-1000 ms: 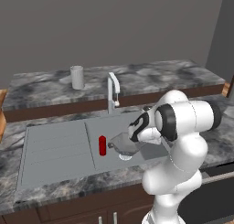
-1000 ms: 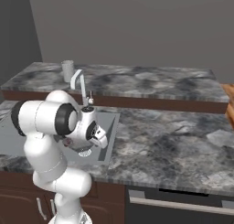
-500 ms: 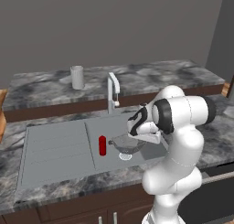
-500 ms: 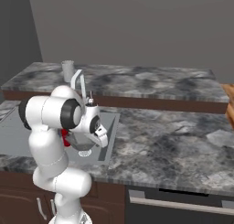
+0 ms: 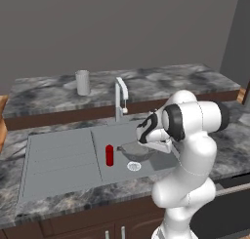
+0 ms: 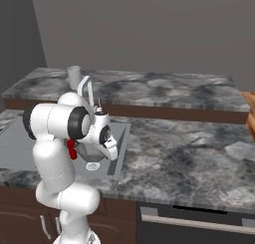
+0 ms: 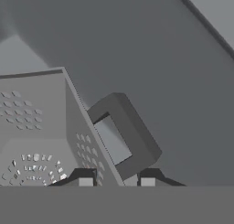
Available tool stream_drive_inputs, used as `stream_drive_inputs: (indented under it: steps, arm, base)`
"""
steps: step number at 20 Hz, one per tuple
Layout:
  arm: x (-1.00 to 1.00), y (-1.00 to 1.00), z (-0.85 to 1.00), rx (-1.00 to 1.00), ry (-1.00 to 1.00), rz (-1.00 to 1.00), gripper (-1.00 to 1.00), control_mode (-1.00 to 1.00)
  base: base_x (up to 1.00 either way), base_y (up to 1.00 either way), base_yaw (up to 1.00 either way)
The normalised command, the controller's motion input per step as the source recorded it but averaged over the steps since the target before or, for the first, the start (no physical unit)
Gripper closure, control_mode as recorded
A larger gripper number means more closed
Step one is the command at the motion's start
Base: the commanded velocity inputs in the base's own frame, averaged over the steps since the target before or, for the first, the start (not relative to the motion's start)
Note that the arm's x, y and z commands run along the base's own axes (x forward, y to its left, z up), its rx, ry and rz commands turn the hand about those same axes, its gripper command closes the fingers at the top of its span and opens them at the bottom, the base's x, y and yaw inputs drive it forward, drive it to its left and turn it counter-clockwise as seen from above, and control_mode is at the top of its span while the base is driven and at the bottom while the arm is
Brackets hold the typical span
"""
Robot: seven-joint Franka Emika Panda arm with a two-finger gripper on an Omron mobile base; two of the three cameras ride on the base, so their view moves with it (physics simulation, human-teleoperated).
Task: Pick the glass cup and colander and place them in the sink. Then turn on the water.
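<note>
The grey holed colander (image 5: 136,151) hangs low inside the sink (image 5: 63,157), near the round drain (image 5: 134,166). My gripper (image 7: 116,179) is shut on the colander (image 7: 41,127) at its rim, next to its dark loop handle (image 7: 125,136), with one fingertip on each side of the wall. The right base view shows the colander (image 6: 93,153) under my hand. The glass cup (image 5: 82,82) stands upright on the back counter, left of the faucet (image 5: 120,94) and far from the gripper; it is also the glass cup (image 6: 74,77) at the back in the right base view. No water runs.
A small red cylinder (image 5: 110,155) stands in the basin just left of the colander. The drainboard (image 5: 58,155) lies further left. Dark marble counter (image 6: 189,148) stretches to the right, and a wooden edge (image 5: 2,121) shows at far left.
My arm has swung its elbow back and to the right, and the colander has shifted slightly right, away from the drain. The cup and red cylinder have not moved.
</note>
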Motion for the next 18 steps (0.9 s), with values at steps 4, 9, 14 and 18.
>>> stream_drive_inputs:
  steps: [4,9,14,18]
  arm:
    - [0.04,0.01,-0.2,-0.03,-0.04,-0.11,1.0,-1.0]
    - [0.16,0.08,-0.37,-0.07,-0.06,-0.1,1.0,-1.0]
    - [0.11,0.3,-0.49,0.03,-0.05,-0.11,1.0,-1.0]
    - [0.13,0.47,-0.34,0.04,-0.01,-0.13,1.0,-1.0]
  base:
    - [0.0,0.0,0.0]
    - [0.0,0.0,0.0]
    - [0.0,0.0,0.0]
    - [0.0,0.0,0.0]
